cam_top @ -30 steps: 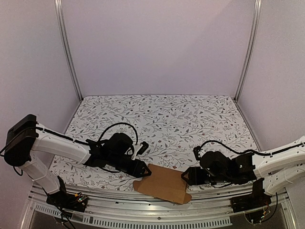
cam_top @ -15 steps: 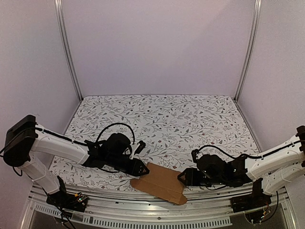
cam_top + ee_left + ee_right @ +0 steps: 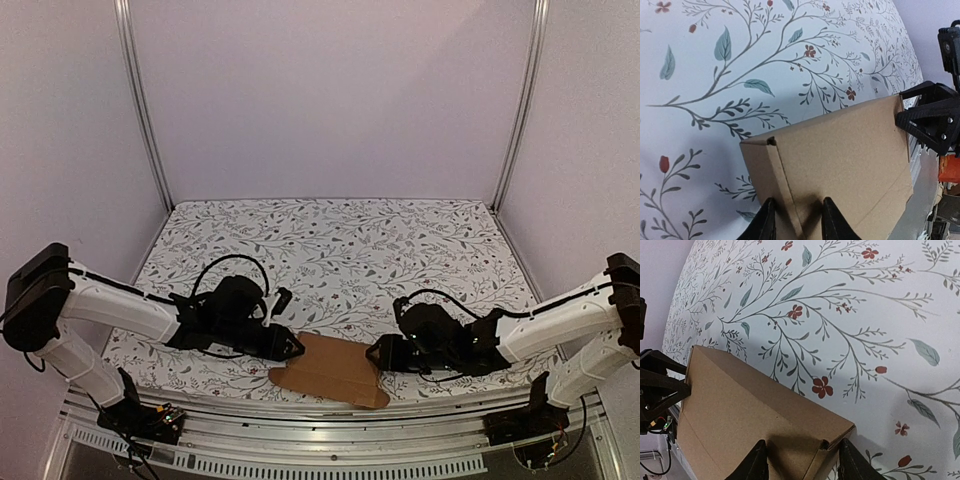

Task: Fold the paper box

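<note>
Flowered table (image 3: 350,240) from above: the paper box (image 3: 325,368) has its side walls up at the near edge between the arms, so much folding looks done. Left wrist: the left gripper (image 3: 798,202) pinches a raised crease, narrowly parted. Right wrist: the right gripper (image 3: 802,442) straddles the opposite end, half-open, contact unclear.

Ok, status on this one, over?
Left claw and right claw straddle opposite ends of paper box, grip unconfirmed. Box walls folded up, at floral mat near edge. Nothing obstructing.
</note>
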Robot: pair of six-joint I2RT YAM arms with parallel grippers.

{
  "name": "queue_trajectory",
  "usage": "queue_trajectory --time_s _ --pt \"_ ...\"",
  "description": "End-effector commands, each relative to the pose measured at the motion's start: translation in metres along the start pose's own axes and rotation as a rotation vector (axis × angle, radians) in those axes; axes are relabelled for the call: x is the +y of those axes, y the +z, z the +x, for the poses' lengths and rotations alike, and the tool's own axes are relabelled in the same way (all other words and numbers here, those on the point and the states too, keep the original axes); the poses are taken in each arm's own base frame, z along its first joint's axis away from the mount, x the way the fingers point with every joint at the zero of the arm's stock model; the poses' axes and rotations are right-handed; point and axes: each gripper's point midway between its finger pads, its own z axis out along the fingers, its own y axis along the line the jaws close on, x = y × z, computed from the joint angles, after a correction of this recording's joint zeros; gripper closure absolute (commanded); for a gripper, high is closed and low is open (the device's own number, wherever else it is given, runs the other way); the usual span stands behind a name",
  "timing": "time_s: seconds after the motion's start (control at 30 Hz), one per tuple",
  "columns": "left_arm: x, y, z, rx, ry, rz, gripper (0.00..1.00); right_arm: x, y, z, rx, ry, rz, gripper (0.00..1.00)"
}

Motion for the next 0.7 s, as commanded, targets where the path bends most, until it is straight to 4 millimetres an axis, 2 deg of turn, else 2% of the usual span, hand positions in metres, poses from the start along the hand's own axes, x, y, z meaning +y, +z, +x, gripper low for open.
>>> queue_trajectory --time_s 0.0,0.1,0.37,0.5,0.67 --pt "0.011 -0.003 -0.003 -0.023 -0.034 -0.003 0.70 0.013 0.015 -0.019 0.023 -0.085 -0.024 0.55" --pt "0.019 -0.006 -0.007 -0.044 -0.079 0.020 0.68 0.017 0.026 -0.037 0.036 -0.127 -0.029 0.56" --pt "0.046 -0.009 -0.019 -0.088 -0.146 -0.012 0.64 0.021 0.064 -0.063 0.144 -0.248 -0.071 0.59" --pt "0.057 -0.013 -0.034 -0.120 -0.174 -0.005 0.65 0.012 0.085 -0.071 0.197 -0.277 -0.069 0.60" --pt "0.072 -0.014 -0.047 -0.134 -0.187 -0.028 0.70 0.005 0.090 -0.083 0.209 -0.314 -0.069 0.57"
